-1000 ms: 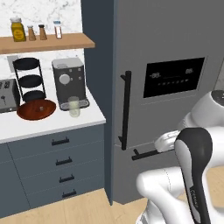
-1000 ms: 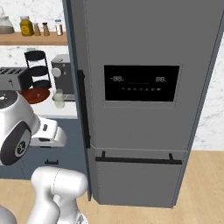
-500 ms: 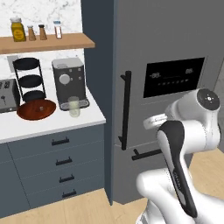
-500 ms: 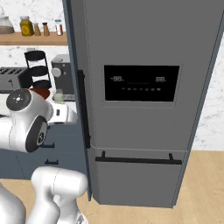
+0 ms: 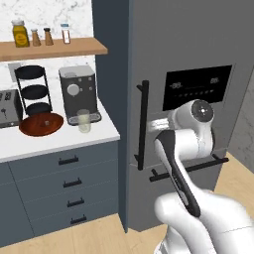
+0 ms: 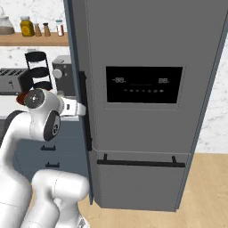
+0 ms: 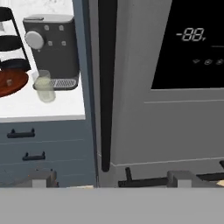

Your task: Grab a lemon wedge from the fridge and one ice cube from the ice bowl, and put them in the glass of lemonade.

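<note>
A tall dark grey fridge (image 5: 188,54) fills the right half of the left base frame, its doors shut, its black display panel (image 6: 143,84) at centre and a long black vertical handle (image 5: 143,124) down its left edge. The white arm's gripper (image 6: 79,109) is raised beside that handle at left of centre in the right base frame, jaws spread wide and holding nothing. At left in the left base frame, a white counter (image 5: 54,141) runs over blue-grey drawers (image 5: 67,181) with dark pulls, backed by marbled white wall; a wooden shelf (image 5: 52,48) at upper left carries small jars. On the counter stand a grey coffee machine (image 5: 78,92), a black three-tier rack (image 5: 32,89) and a toaster (image 5: 9,108) at the far left edge. The reddish-brown ice bowl (image 5: 41,124) sits before the rack, a tiny ice cube (image 5: 47,119) in it. The glass of lemonade (image 5: 84,121) stands just in front of the coffee machine. Pale wood floor shows at the bottom.
</note>
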Robot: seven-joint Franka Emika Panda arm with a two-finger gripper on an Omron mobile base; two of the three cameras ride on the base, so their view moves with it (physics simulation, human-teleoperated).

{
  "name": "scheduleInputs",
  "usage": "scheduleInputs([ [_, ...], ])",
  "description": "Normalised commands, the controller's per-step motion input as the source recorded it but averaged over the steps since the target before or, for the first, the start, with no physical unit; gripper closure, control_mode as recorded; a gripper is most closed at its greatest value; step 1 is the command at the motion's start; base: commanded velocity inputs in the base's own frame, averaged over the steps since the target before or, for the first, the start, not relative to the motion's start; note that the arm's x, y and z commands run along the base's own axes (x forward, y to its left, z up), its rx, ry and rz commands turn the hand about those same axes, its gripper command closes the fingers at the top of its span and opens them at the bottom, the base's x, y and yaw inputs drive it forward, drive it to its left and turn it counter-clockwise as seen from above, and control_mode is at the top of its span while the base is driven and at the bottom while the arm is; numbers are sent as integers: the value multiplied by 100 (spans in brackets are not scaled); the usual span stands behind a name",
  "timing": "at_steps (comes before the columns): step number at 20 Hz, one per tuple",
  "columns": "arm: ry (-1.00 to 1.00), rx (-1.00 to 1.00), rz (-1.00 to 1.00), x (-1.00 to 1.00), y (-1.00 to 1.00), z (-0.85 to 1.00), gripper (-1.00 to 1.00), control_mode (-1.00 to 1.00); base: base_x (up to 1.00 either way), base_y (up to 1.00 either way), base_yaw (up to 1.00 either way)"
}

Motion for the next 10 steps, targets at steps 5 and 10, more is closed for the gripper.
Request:
scheduleInputs([
  [5, 0, 4, -7, 96, 1, 0, -100, -100, 0, 0, 0],
  [10, 0, 5, 0, 86, -6, 0, -100, -100, 0, 0, 0],
])
